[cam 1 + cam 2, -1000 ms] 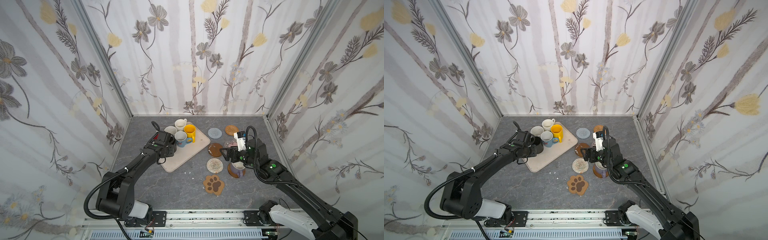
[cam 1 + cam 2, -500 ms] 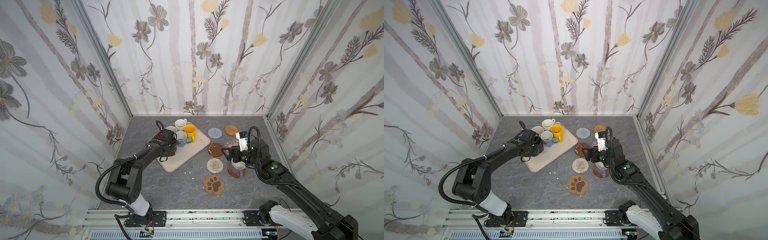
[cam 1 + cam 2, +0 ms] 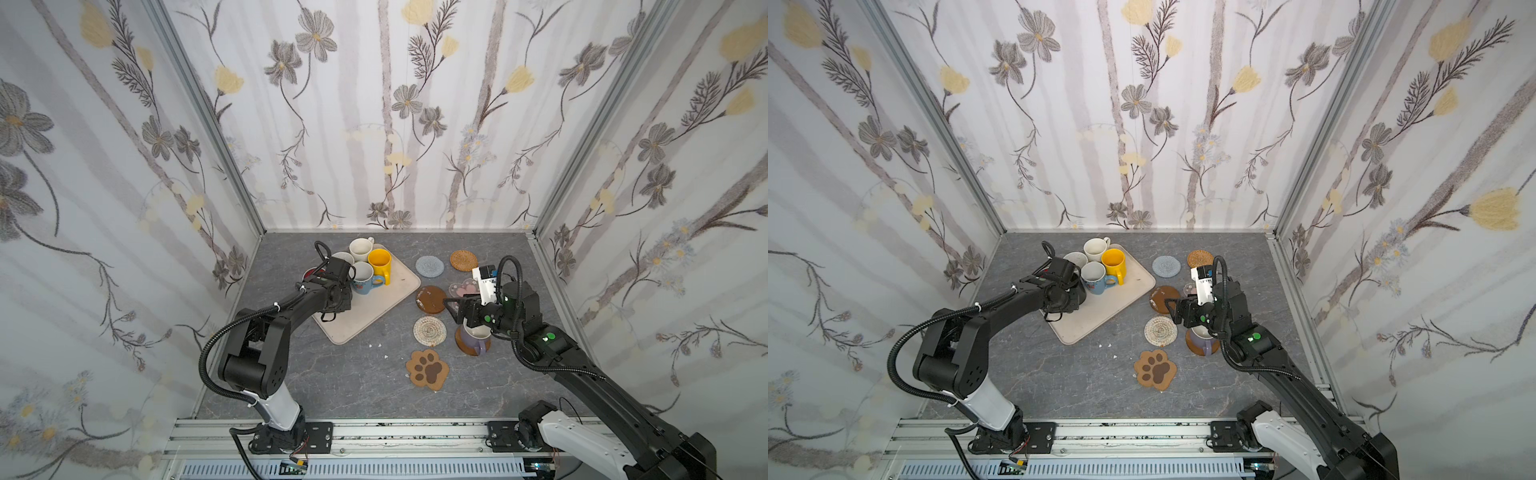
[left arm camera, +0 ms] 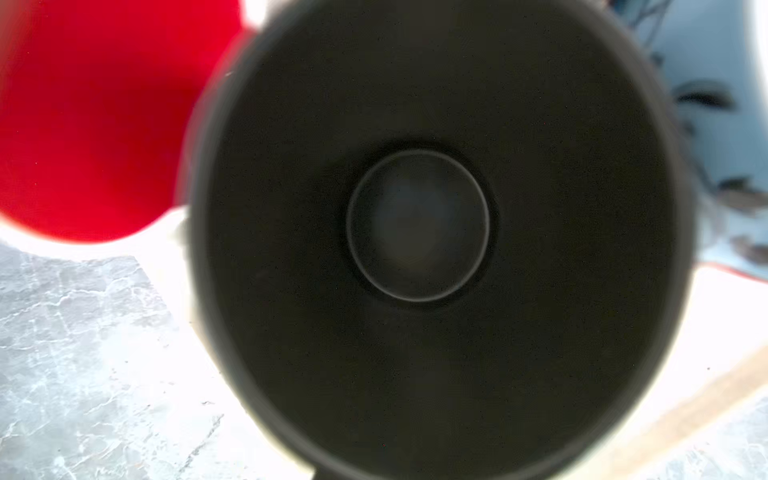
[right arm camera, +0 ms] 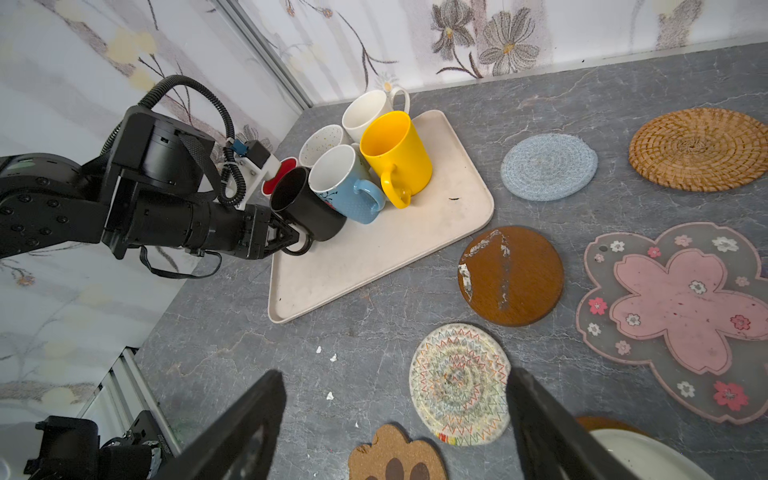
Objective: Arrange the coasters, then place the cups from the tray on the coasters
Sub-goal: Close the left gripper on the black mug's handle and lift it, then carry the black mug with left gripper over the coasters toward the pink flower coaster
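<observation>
Glossy ceramic mugs cluster on a smooth beige tray [image 5: 374, 266] with rounded corners; textured coasters lie spread beside it.

The left gripper [image 5: 291, 241] has its jaws pinched on the loop handle of the black mug [image 5: 307, 208], which stands on the tray against the light blue mug [image 5: 345, 183], near the yellow mug [image 5: 395, 149]. The right gripper [image 5: 395, 378] hangs with jaws wide apart and empty above the lavender mug [image 3: 476, 343], which sits on an amber-brown disc [image 3: 465, 351]. On the grey marbled tabletop [image 5: 249, 353] lie the woven rattan round [image 5: 698, 149], the pale blue crochet round [image 5: 548, 166], a scuffed amber disc [image 5: 511, 276], the zigzag-stitched spiral mat [image 5: 459, 382], the cork paw-print [image 3: 428, 369] and the translucent pink-flower mat [image 5: 681, 316].
</observation>
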You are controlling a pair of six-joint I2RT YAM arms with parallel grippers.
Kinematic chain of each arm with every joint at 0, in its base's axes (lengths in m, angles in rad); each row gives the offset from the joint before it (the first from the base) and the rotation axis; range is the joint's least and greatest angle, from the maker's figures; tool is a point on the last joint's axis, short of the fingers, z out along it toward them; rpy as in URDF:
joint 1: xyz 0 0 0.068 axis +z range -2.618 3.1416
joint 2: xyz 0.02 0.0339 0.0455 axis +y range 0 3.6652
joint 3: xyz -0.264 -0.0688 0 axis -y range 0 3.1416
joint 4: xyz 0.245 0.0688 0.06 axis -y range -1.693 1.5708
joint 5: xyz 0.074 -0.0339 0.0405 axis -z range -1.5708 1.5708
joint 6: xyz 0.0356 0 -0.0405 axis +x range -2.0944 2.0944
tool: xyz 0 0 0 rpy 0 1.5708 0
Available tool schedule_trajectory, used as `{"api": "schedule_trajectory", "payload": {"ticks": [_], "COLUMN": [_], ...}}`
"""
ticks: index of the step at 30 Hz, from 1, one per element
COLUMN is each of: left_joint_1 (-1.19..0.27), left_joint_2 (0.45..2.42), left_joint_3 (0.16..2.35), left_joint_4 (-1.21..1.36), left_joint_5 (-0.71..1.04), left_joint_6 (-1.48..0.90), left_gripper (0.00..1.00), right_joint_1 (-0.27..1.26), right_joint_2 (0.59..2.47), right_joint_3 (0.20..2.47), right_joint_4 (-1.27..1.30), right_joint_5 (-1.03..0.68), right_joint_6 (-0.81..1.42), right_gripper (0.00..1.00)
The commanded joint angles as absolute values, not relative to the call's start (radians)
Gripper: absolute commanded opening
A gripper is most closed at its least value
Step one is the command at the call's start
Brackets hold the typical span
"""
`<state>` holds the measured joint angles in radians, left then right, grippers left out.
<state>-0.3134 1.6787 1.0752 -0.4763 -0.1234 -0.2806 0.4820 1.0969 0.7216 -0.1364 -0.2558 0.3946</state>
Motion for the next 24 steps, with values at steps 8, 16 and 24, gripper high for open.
{"api": "schedule_trajectory", "payload": {"ticks": [8, 16, 24], "left_joint_1": [-0.310, -0.328, -0.375], "left_joint_2": [1.612, 1.512, 1.363], "left_joint_3": [1.046, 1.001, 0.994], "left_joint_4": [-0.491, -0.495, -0.522], "left_joint_5": [-0.114, -0.073, -0.021], "left_joint_6": [-0.281, -0.293, -0.272], "left_gripper": [0.10, 0.03, 0.01], "right_joint_1": [0.475, 0.472, 0.466], "right_joint_2": [1.065, 1.063, 1.058], "right_joint_3": [0.712, 0.703, 0.708], "right_joint_4": [-0.118, -0.117, -0.109], "right_joint_5": [-0.252, -0.253, -0.281], "right_joint_6": [0.391, 0.396, 0.409], "right_gripper": [0.84, 0.84, 0.89]}}
